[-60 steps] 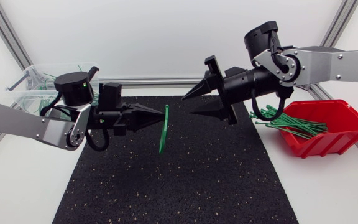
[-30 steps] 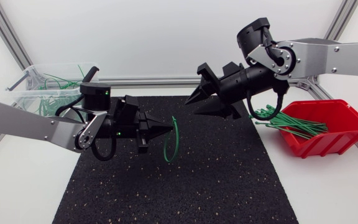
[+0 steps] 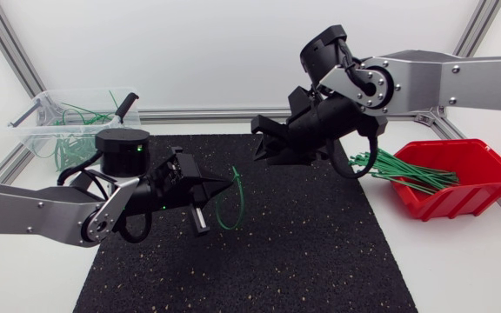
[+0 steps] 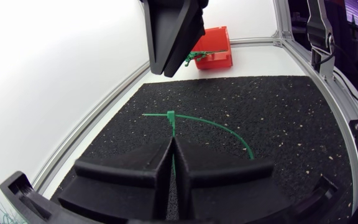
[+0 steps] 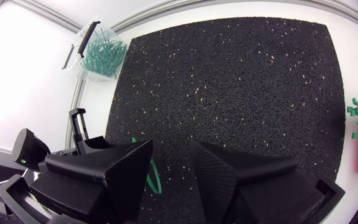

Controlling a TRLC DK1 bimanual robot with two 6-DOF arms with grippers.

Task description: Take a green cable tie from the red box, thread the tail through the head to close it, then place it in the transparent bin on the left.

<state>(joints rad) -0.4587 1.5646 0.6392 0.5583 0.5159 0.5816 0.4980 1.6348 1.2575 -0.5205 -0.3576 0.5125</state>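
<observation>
Left pincer (image 3: 226, 183) of mine was clamped shut on the green cable tie (image 4: 171, 117), gripping the strap just by its head so the loop hung free over the black mat (image 3: 277, 261) on the surface. Transparent bin (image 3: 35, 122) sat at far left with ties inside, the likely drop spot. Red box (image 3: 464, 187) at right held spare ties (image 3: 407, 176). Right pincer (image 3: 266, 144) was partly open and empty above the mat, apart from the tie. Tail looked to be through the head, so I judged threading done.
</observation>
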